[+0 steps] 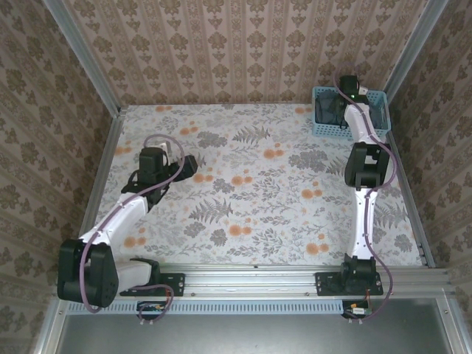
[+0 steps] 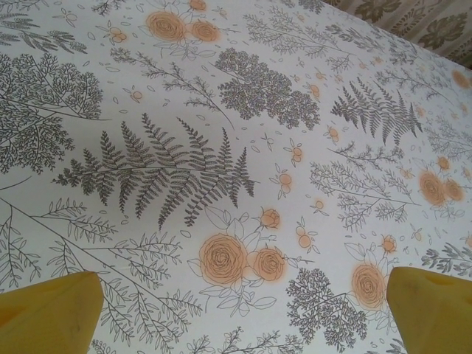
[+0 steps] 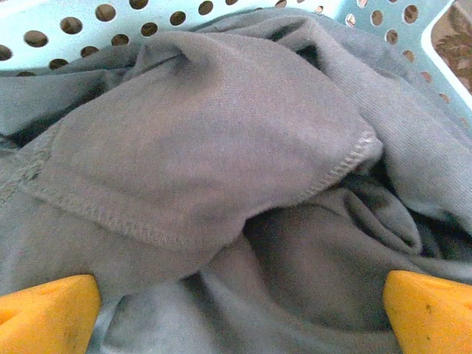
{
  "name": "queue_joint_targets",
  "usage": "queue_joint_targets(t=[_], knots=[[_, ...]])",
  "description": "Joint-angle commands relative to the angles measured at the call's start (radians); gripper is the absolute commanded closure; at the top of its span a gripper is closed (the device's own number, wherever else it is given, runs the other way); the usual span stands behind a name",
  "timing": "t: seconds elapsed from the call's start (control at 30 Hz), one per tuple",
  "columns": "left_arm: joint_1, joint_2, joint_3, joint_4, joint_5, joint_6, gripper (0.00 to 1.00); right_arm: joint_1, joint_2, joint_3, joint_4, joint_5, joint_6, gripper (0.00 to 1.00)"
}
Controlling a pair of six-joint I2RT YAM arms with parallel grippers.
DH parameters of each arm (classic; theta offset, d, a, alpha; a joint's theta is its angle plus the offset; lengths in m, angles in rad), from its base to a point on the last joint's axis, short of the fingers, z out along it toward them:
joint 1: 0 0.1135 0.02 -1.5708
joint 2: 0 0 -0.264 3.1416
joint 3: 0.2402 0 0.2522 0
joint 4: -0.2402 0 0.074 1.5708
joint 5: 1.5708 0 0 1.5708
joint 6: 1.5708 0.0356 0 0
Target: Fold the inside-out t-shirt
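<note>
Hovering spread wide, empty: right gripper (image 3: pixel 236 313) over t-shirt (image 3: pixel 221 140) bunched in basket (image 3: pixel 44 51), far-right corner of worktop (image 1: pixel 251 192). Soft, limp; stitched hem (image 3: pixel 348 158) probably offering best pinch; left gripper (image 2: pixel 240 310) also spread, empty.

A light blue perforated basket (image 1: pixel 324 130) is sitting in the far right corner in front of me, and I am seeing its holed wall (image 3: pixel 44 44) up close. A white tablecloth (image 1: pixel 251 184) printed with grey ferns and orange roses is spreading out under the basket and away to its left and toward me. Beige patterned wallpaper (image 1: pixel 243 51) is rising directly behind the basket and running along both sides. A metal post (image 1: pixel 413 51) is slanting up just beside the basket's right corner, and a silver rail (image 1: pixel 258 276) is lying well apart from the basket, along the near edge.
</note>
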Motion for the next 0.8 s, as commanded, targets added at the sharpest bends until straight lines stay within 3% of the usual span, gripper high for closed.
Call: queue_joint_targets(t=[0.0, 0.13, 0.23, 0.33, 0.47, 0.57, 0.77], knots=[[-0.004, 0.001, 0.031, 0.038, 0.005, 0.002, 0.00, -0.004, 0.076, 0.117, -0.117, 0.013, -0.015, 0.00], [-0.004, -0.045, -0.002, 0.078, -0.037, -0.026, 0.00, -0.006, 0.125, 0.166, -0.147, -0.005, 0.020, 0.00], [-0.005, -0.061, -0.001, 0.084, -0.043, -0.031, 0.00, -0.012, 0.148, 0.178, -0.146, -0.028, 0.028, 0.07], [-0.006, -0.051, 0.012, 0.076, -0.036, -0.034, 0.00, -0.026, 0.149, 0.179, -0.133, -0.070, 0.045, 0.21], [-0.008, -0.041, 0.022, 0.068, -0.032, -0.045, 0.00, -0.046, 0.127, 0.177, -0.096, -0.164, 0.061, 0.56], [-0.011, -0.052, 0.025, 0.065, -0.033, -0.049, 0.00, -0.040, 0.073, 0.156, -0.056, -0.196, 0.052, 0.76], [-0.018, -0.056, 0.030, 0.061, -0.036, -0.061, 0.00, -0.032, -0.105, -0.024, 0.081, -0.208, 0.095, 0.85]])
